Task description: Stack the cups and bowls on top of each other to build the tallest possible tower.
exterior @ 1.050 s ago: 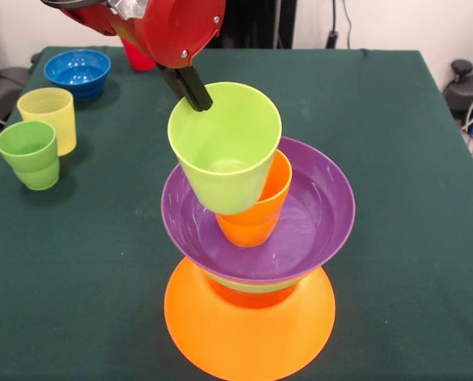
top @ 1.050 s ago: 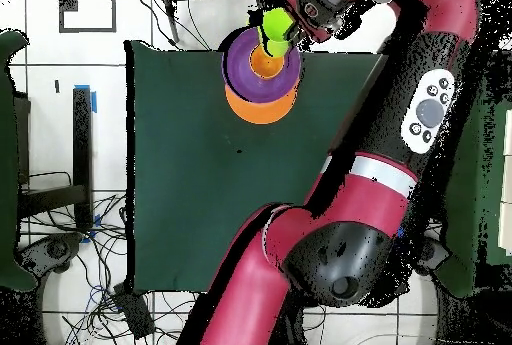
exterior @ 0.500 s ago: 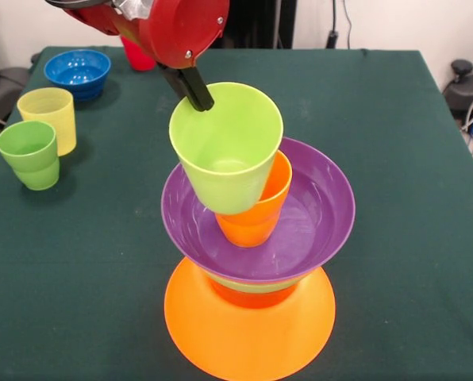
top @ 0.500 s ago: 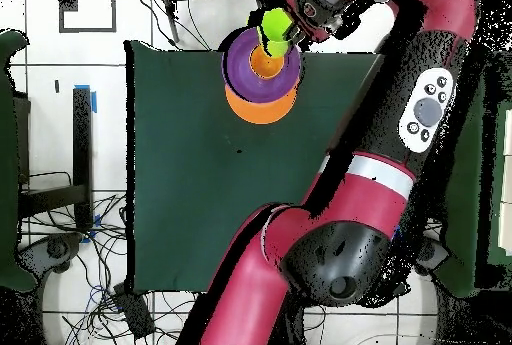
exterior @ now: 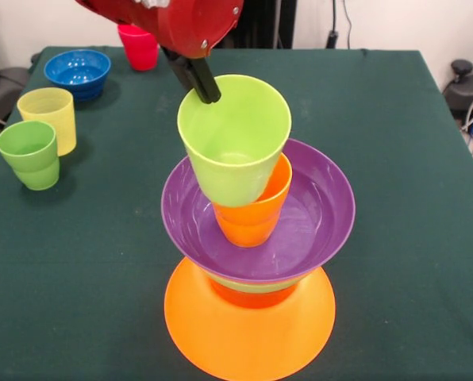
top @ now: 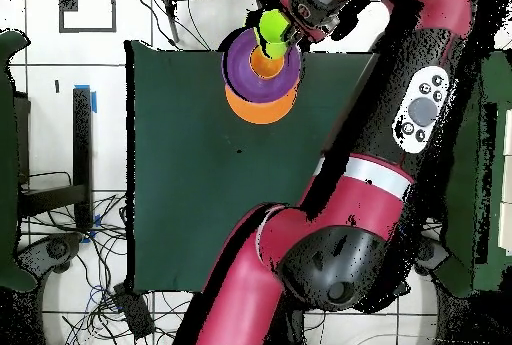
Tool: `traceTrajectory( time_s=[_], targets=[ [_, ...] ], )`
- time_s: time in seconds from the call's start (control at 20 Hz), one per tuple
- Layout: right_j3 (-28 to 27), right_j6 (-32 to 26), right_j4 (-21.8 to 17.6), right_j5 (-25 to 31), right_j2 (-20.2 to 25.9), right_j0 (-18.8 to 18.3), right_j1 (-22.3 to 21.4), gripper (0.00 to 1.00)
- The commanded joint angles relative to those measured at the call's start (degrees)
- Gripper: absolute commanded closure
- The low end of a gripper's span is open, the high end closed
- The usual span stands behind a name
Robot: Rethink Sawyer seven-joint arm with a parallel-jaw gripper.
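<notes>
On the dark green table the tower stands near the front edge, a little right of centre in the front view. Its base is the very large orange bowl, upside down. Above it a red-orange bowl and a green bowl show only as thin bands under the purple bowl, which sits open side up. That makes four bowls in the pile. One orange cup stands upright in the purple bowl.

The claw is clamped on the far left rim of the lime green cup; one dark finger lies against the rim's inner side. The cup tilts, its mouth facing the camera, and its base hangs above the orange cup, off to the left of its mouth. In the overhead view the lime cup shows at the pile's upper edge, under the arm's end.

Away from the tower are four loose pieces, all at the table's left in the front view: a green cup nearest, a pale yellow cup just behind it, the blue bowl farther back, and a red cup at the far edge. In all, five cups and five bowls are visible.
</notes>
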Motion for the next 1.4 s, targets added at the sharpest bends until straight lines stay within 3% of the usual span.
traceTrajectory(
  time_s=[0.05,0.5,1.4],
  targets=[
    [2.0,-12.78,-7.34,0.08,8.21,2.72,-2.24,1.0],
    [3.15,-12.42,-11.41,-0.3,12.67,3.63,-3.01,1.0],
    [7.67,-12.86,-23.19,-3.37,25.44,6.21,-5.76,1.0]
  ],
)
